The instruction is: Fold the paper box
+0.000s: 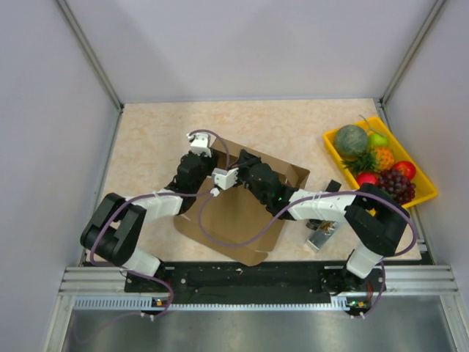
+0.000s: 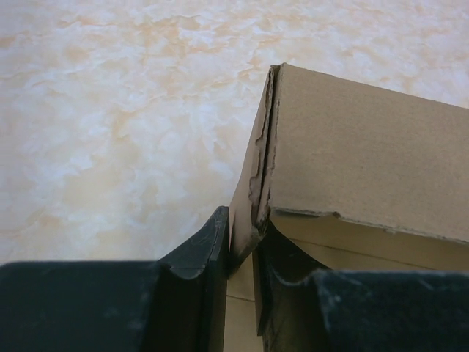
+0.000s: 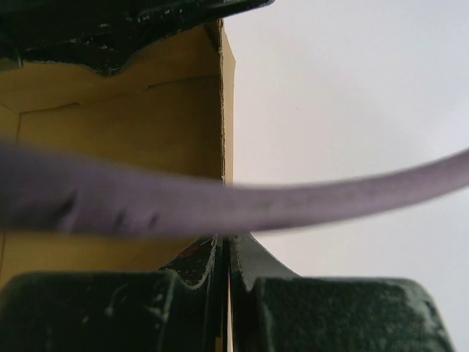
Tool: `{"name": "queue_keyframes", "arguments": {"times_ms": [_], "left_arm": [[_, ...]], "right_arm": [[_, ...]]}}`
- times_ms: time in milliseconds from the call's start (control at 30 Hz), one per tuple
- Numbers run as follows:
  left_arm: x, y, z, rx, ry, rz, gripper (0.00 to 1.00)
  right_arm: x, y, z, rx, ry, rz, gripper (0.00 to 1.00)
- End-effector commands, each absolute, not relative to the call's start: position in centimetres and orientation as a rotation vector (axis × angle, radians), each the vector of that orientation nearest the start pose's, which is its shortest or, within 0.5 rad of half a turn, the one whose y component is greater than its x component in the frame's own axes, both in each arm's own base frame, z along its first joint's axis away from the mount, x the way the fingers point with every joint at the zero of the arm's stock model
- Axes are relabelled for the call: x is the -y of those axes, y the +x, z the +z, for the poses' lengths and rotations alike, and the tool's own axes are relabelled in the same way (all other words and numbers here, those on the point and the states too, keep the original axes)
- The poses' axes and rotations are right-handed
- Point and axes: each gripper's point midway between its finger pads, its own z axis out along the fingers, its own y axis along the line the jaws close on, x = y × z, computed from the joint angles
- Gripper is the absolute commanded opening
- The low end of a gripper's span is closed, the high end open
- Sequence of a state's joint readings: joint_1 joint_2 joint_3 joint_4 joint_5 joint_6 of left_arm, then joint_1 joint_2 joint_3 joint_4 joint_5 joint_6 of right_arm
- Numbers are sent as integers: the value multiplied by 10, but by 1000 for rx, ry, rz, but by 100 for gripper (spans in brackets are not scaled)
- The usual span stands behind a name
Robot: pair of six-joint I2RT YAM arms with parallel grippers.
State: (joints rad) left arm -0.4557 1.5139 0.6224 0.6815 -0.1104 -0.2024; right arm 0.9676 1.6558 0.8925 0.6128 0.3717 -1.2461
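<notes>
The paper box [image 1: 242,220], plain brown cardboard, sits half-formed in the middle of the table with its far walls raised. My left gripper [image 1: 207,156] is at the box's far left corner. In the left wrist view it [image 2: 244,253] is shut on a raised wall next to a torn corner crease of the box [image 2: 366,161]. My right gripper [image 1: 242,158] is just right of it on the far wall. In the right wrist view it [image 3: 228,253] is shut on the thin edge of an upright panel [image 3: 117,125]. A purple cable [image 3: 293,205] crosses that view.
A yellow fruit tray [image 1: 423,192] with plastic fruit stands at the right edge. A small metal object [image 1: 320,237] lies beside the right arm near the front edge. Grey walls enclose the table on the left, right and back.
</notes>
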Motion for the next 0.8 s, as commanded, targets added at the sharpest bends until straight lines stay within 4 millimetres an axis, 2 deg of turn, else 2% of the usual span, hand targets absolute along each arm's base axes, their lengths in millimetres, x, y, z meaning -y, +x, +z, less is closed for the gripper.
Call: {"name": "queue_keyframes", "arguments": {"times_ms": [0, 100, 133, 200, 233, 367, 533, 633, 767], "left_arm": [[157, 409, 145, -1735, -22, -188, 0], [150, 405, 143, -1729, -63, -114, 0], [153, 406, 142, -1730, -79, -136, 6], [163, 407, 143, -1720, -44, -196, 31], [177, 405, 143, -1718, 12, -273, 35], [191, 407, 136, -1733, 49, -378, 40], [187, 417, 133, -1733, 40, -394, 30], [186, 423, 133, -1740, 30, -369, 30], [170, 429, 134, -1737, -71, -285, 0]], "right_arm": [[-355, 342, 208, -1005, -1426, -407, 0], [-356, 341, 208, -1005, -1428, -403, 0], [-356, 341, 207, -1005, -1429, -401, 0], [-357, 341, 209, -1005, -1424, -397, 0], [-356, 341, 209, -1007, -1422, -398, 0], [-357, 340, 213, -1002, -1419, -386, 0], [-355, 338, 213, -1003, -1424, -382, 0], [-357, 338, 214, -1005, -1418, -374, 0], [-361, 335, 213, -1008, -1413, -356, 0]]}}
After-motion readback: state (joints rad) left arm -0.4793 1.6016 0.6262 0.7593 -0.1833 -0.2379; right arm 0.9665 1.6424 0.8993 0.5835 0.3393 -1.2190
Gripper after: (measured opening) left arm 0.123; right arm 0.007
